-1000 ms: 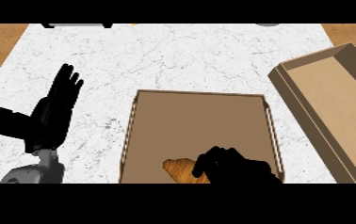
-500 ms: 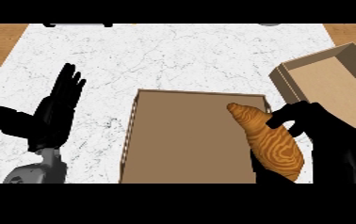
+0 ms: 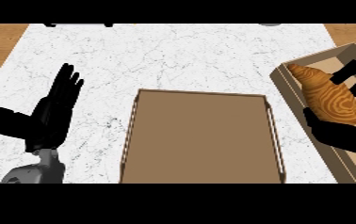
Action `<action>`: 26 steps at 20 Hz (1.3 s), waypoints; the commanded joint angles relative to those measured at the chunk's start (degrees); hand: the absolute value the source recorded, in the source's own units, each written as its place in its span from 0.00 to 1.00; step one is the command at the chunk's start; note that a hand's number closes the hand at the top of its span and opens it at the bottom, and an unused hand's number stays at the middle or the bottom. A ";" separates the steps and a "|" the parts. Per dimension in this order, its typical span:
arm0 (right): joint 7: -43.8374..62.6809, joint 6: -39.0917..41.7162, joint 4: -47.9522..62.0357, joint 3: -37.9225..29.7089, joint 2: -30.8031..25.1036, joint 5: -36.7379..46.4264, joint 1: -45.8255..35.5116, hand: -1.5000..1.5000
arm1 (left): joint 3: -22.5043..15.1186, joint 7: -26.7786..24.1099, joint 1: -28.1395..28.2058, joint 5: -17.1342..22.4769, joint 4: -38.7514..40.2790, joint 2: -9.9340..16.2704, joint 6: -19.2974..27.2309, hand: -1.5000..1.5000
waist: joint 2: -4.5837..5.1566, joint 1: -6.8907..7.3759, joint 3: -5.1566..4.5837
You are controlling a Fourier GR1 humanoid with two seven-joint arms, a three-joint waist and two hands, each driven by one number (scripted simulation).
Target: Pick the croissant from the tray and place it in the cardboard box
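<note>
While my right hand [image 3: 334, 131] curled round its lower end, the croissant [image 3: 327, 100] lay over the open cardboard box [image 3: 284, 77] at the right edge of the view. It was golden brown with darker swirled rings on its crust, long and tapering to a point at its far end, which sat just inside the box's far-left corner. Whether it touched the box floor or hung a little above it, I could not tell.

Nearest to me, in the middle of the view, the brown tray [image 3: 201, 138] lay flat on the counter, with low raised rims along its left and right sides, just beside the box and left of it. The white marble counter [image 3: 181, 53] with thin grey veins stretched away beyond both, and strips of wood surface [image 3: 12, 36] showed at its far left and far right corners.

My left hand [image 3: 55, 110] rested at the left side, well apart from the tray, fingers straight, spread a little and pointing up, holding nothing, with the grey forearm [image 3: 35, 169] below it. Part of my right hand's fingers [image 3: 345, 72] showed dark past the croissant, inside the box.
</note>
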 commanded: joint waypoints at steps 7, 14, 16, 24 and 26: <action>-19.32 -10.01 23.22 -12.35 -10.45 -2.43 0.06 1.00 | -1.50 1.50 -0.09 -0.92 -2.38 -1.57 0.54 0.50 | 0.02 0.19 -0.01; -22.28 -4.49 38.27 -8.65 -17.66 4.69 3.33 1.00 | -0.96 0.42 -0.07 -0.70 -1.26 -0.94 -0.50 0.50 | 0.41 1.12 -0.05; -23.21 -1.37 43.19 -8.78 -19.20 4.00 2.69 0.00 | -1.56 0.06 -0.94 -1.74 -0.36 -1.09 -0.22 0.50 | 0.40 0.90 -0.03; -36.15 -18.34 53.33 -16.47 -15.27 -3.87 -1.88 0.00 | -1.43 1.24 1.15 -1.10 -2.34 -2.00 0.02 0.50 | 0.00 0.47 0.07; -39.04 -21.50 53.11 -18.94 -15.00 -6.80 -4.50 0.00 | 0.48 2.79 0.21 0.08 -1.93 0.43 -1.34 0.50 | -0.03 0.53 0.09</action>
